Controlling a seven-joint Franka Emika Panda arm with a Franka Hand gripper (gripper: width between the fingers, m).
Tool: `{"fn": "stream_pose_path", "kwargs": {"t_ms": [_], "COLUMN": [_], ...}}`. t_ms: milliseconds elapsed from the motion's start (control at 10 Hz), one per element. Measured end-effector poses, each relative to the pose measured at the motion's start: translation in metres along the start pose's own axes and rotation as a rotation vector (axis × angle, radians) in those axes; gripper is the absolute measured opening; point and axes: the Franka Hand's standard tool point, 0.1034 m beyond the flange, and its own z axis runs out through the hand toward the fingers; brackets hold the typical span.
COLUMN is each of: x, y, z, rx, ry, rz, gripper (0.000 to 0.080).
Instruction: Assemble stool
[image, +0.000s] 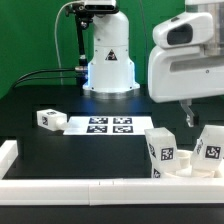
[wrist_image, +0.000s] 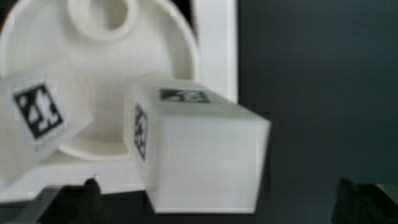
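The white round seat (wrist_image: 98, 70) lies flat by the front rail at the exterior view's right (image: 185, 170). Two white block legs with black-and-white tags stand on it, one (image: 160, 150) toward the exterior view's left and one (image: 211, 147) toward its right. In the wrist view one leg (wrist_image: 199, 150) sits between my dark fingertips (wrist_image: 71, 200) with a gap on each side, and the other leg (wrist_image: 39, 110) stands beside it. A third leg (image: 50, 119) lies alone at the exterior view's left. My gripper (wrist_image: 217, 205) hangs open over the seat (image: 192, 118), holding nothing.
The marker board (image: 110, 125) lies mid-table in front of the robot's base (image: 108, 60). Long white border rails run along the front (image: 90, 188) and the left side (image: 8, 150) of the black table. A rail (wrist_image: 214, 40) lies right beside the seat.
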Motion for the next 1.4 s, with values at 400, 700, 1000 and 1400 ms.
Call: {"fn": "stream_pose_path", "kwargs": {"t_ms": [400,700,1000,1400], "x": [-0.001,-0.004,-0.004,-0.005], "y": [0.006,0.007,0.011,0.011], "z": [0.000,0.003,0.014,0.019], "rx": [-0.028,-0.079,-0.106,-0.102], "ry": [-0.008,-0.045,-0.106,-0.116], "rz": [-0.289,-0.752,-0.963,-1.044], "gripper": [0.0649,0.0649,0.0649,0.0622]}}
